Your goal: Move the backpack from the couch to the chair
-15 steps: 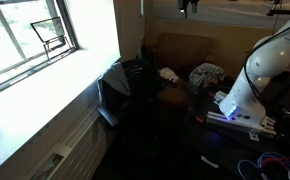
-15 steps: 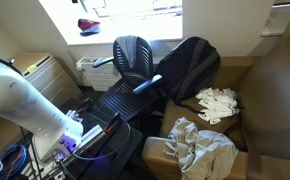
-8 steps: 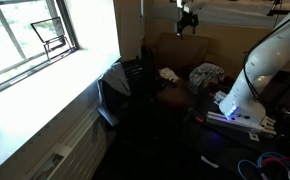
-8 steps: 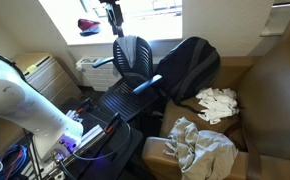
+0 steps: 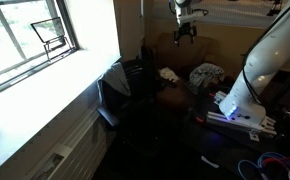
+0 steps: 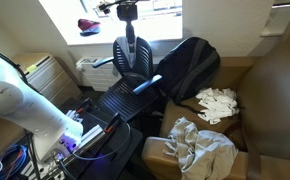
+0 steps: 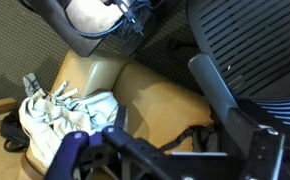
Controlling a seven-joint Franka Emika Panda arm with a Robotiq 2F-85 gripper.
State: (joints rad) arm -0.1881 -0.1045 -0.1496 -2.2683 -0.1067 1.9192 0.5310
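Note:
The black backpack [image 6: 190, 66] stands upright on the brown couch [image 6: 270, 90], leaning against its far arm, right beside the black mesh office chair [image 6: 131, 60]. My gripper [image 6: 129, 42] hangs in the air above the chair's backrest, apart from the backpack; it also shows above the couch in an exterior view [image 5: 185, 32]. In the wrist view the gripper [image 7: 170, 160] is open and empty, its fingers spread wide over the tan couch cushion [image 7: 155, 95]. Black backpack straps [image 7: 190, 135] lie below it.
White crumpled clothes [image 6: 217, 103] and a grey garment [image 6: 200, 145] lie on the couch; the clothes also show in the wrist view [image 7: 55, 110]. The chair's armrest [image 7: 220, 85] is close to the gripper. A window and sill [image 5: 45, 70] stand beside the chair. The robot base [image 5: 240, 100] has cables beside it.
The gripper has come down into view from the top and moved lower, towards the chair's backrest and the couch. The backpack and chair have not moved.

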